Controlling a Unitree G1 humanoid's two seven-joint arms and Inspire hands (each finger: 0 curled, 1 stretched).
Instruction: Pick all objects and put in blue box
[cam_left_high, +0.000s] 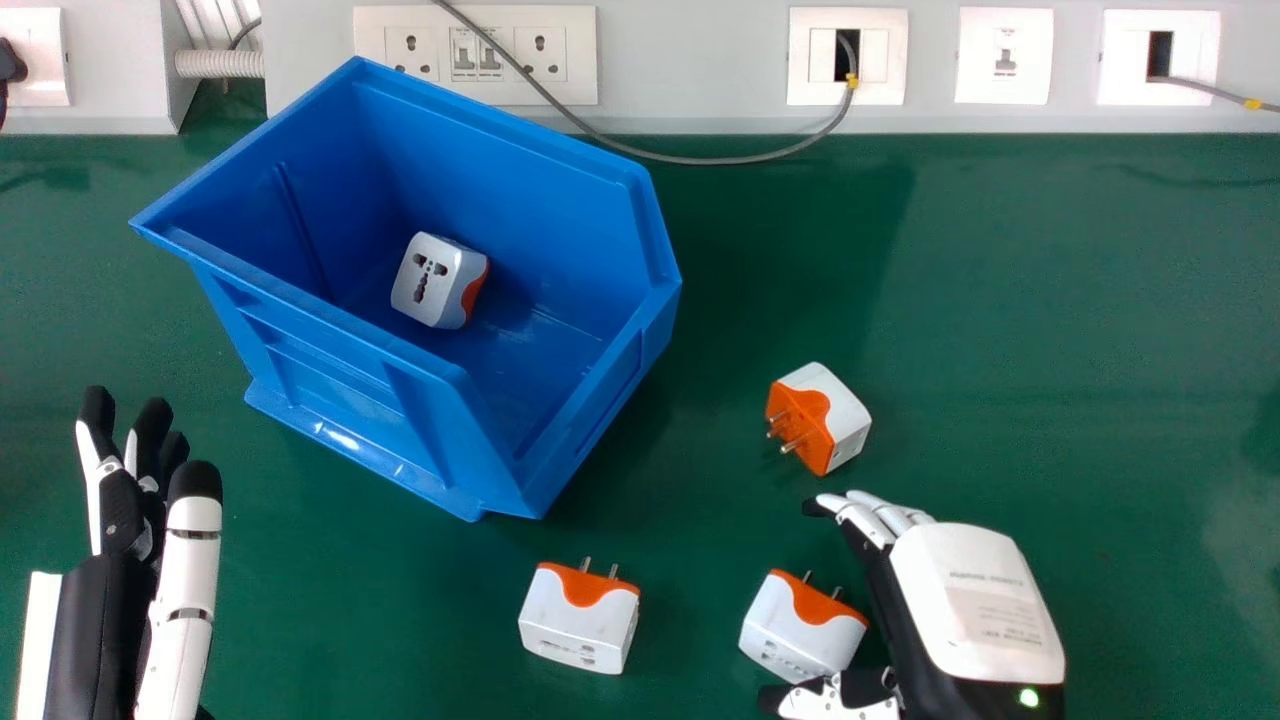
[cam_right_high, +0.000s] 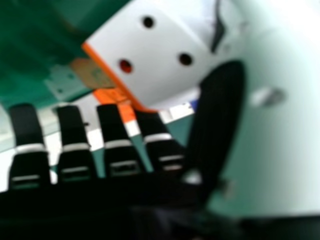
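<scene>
Plug adapters are to go into the blue box (cam_left_high: 360, 390), which stands at ten o'clock from the head view's middle. The left hand (cam_left_high: 190, 600) is idle at eight o'clock, fingers extended. The right hand (cam_left_high: 975, 600), at four o'clock, is wide, thumb and fingers on either side of the five o'clock adapter (cam_left_high: 790, 635); whether they touch it I cannot tell. Another adapter (cam_left_high: 575, 625) lies just past six and a third (cam_left_high: 848, 410) between three and four, both on the green table (cam_left_high: 1100, 350). A fourth (cam_left_high: 430, 280) is already inside the box.

Each looks light and stiff, a hard plastic shell, smooth enough to slip from a shallow pinch. Best held deep across the flat white sides, clear of the metal pins (cam_left_high: 836, 592), which point to one o'clock and could snag or bend.
</scene>
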